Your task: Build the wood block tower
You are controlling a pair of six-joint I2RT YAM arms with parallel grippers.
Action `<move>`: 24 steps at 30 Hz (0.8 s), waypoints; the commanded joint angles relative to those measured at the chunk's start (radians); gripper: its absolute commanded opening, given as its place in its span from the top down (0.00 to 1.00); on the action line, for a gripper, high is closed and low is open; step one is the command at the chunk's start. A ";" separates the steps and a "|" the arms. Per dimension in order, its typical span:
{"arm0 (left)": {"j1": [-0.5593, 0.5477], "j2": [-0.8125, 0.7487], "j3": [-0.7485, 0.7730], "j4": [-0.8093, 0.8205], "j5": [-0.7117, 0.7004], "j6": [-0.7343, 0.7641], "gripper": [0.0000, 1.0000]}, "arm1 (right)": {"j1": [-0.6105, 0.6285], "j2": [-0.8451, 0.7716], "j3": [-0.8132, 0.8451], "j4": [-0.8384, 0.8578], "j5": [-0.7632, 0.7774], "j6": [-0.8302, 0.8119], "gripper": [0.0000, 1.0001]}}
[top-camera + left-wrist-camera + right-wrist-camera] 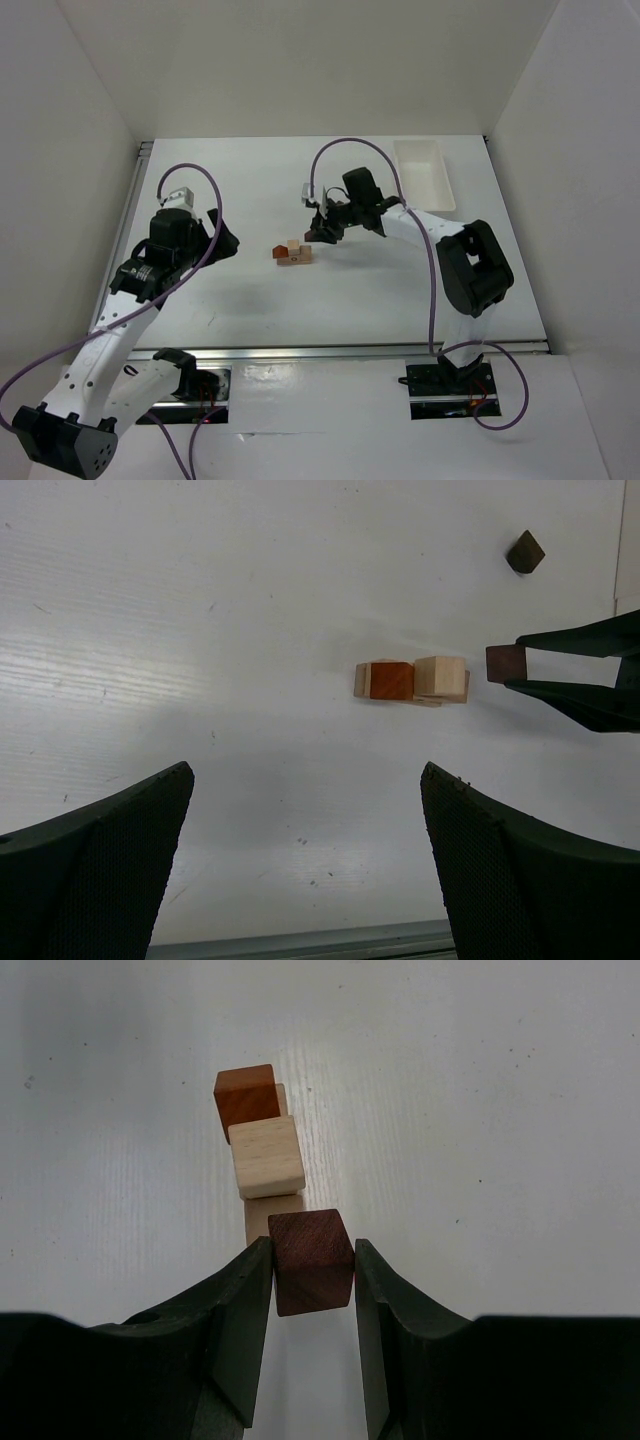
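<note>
Left arm (120, 320) is at 9 o'clock on the counter (250, 310). Left jaws are spread wide and hold nothing. They point toward 3 o'clock and sit well apart from the blocks.

The tower (292, 252) (410, 680) (260, 1150) sits near counter centre as a small cluster. An orange block (392, 681) (245, 1100) and a pale block (440, 676) (266, 1156) touch side by side. More pale pieces show behind and under them. Cannot tell exactly how these are layered.

Right arm (470, 265) reaches in from 3 o'clock. Right jaws are at 1 o'clock of the cluster in the top view. They pinch a dark brown block (505, 664) (312, 1275), one finger on each side face. In the left wrist view this block is just beside the pale block at its 3 o'clock, with a small gap. Cannot tell whether it is off the counter.

A second dark block (525, 552) lies loose at 1 o'clock of the cluster, apart from it.

The white tray (425, 172) is at 1 o'clock near the far counter edge, well apart from the blocks.
</note>
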 commanded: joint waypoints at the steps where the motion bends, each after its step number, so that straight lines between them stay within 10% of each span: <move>1: -0.005 -0.016 -0.010 0.018 0.013 -0.024 0.00 | 0.030 -0.047 -0.026 0.041 -0.011 0.007 0.88; 24: -0.024 -0.016 -0.019 0.018 0.004 -0.024 0.00 | 0.039 0.003 -0.044 0.096 -0.022 0.017 0.87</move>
